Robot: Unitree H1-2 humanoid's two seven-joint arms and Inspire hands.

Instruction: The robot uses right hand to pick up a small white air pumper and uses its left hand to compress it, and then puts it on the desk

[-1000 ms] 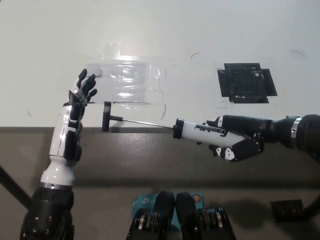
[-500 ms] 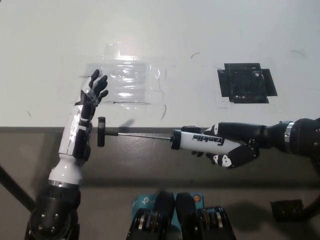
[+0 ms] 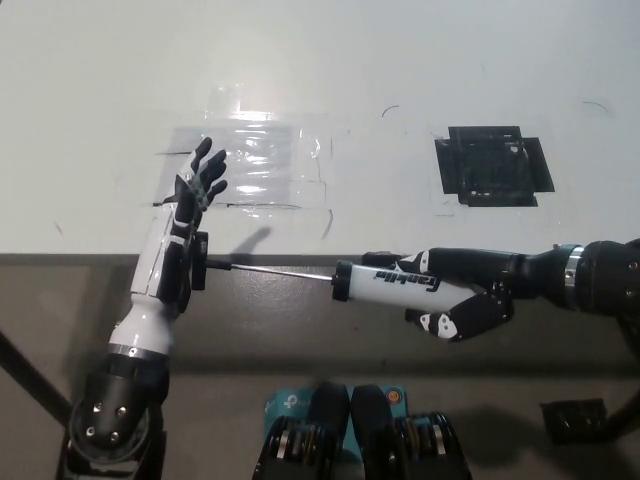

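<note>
My black right hand (image 3: 455, 292) is shut on the white barrel of the air pumper (image 3: 385, 282), holding it level in front of the desk's near edge. Its thin rod (image 3: 270, 270) sticks out to the left, ending in a black T-handle (image 3: 200, 261). My white left hand (image 3: 185, 228) stands open, fingers spread and pointing up over the desk, with its palm side against the handle; part of the handle is hidden behind the hand.
The white desk (image 3: 420, 80) carries a clear taped plastic patch (image 3: 255, 165) just beyond my left hand and a black tape square (image 3: 492, 165) at the right. The desk's front edge (image 3: 400, 254) runs just behind the pumper.
My left hand has moved right and slightly up to meet the T-handle. My right hand has carried the pumper a little left and down. The rod is still extended.
</note>
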